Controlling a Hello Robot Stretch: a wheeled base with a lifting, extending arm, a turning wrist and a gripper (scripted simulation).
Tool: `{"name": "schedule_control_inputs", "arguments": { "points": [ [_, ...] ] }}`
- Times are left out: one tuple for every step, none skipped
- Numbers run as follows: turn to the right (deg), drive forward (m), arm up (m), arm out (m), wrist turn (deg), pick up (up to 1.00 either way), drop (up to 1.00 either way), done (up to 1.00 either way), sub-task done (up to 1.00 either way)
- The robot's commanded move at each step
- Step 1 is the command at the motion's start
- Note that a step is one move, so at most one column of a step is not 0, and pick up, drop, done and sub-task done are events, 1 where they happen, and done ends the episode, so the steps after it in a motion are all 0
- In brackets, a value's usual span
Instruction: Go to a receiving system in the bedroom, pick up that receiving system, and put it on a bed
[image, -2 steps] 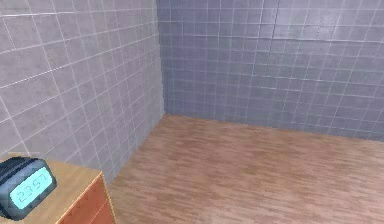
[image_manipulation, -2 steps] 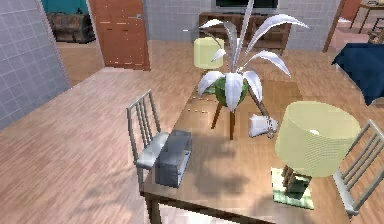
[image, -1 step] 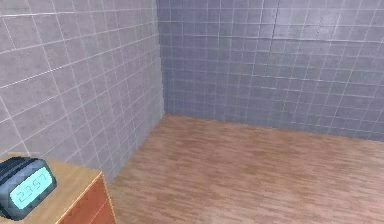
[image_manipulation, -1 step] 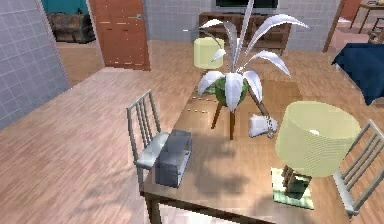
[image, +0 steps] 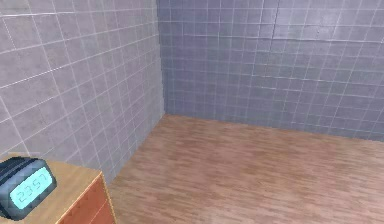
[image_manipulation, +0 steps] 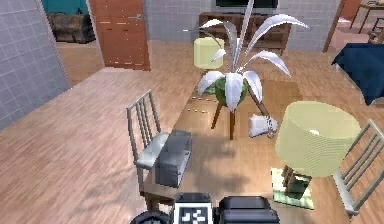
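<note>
A small dark box with a teal lit face (image: 25, 185) stands on a wooden dresser (image: 82, 196) at the forward view's bottom left; it looks like a clock radio. In the arm side view, my gripper (image_manipulation: 153, 216) shows as a dark body at the bottom edge, right of a white marked square (image_manipulation: 195, 213). Its far end is cut off, so I cannot tell whether it holds anything. A dark blue bed (image_manipulation: 362, 62) shows at that view's right edge.
A long wooden table (image_manipulation: 205, 120) runs up the arm side view, carrying a dark grey box (image_manipulation: 172, 158), a potted plant (image_manipulation: 240, 70), a small white thing (image_manipulation: 262, 125) and two pale lamps (image_manipulation: 315, 140) (image_manipulation: 208, 50). Chairs (image_manipulation: 148, 130) (image_manipulation: 362, 165) flank it. Tiled walls (image: 260, 60) bound bare wood floor (image: 240, 175).
</note>
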Motion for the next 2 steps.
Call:
{"name": "schedule_control_inputs", "arguments": {
  "points": [
    [0.0, 0.00, 0.00, 0.20, 0.0, 0.00, 0.00, 0.00, 0.00],
    [0.0, 0.00, 0.00, 0.00, 45.0, 0.00, 0.00, 0.00, 0.00]
  ]
}}
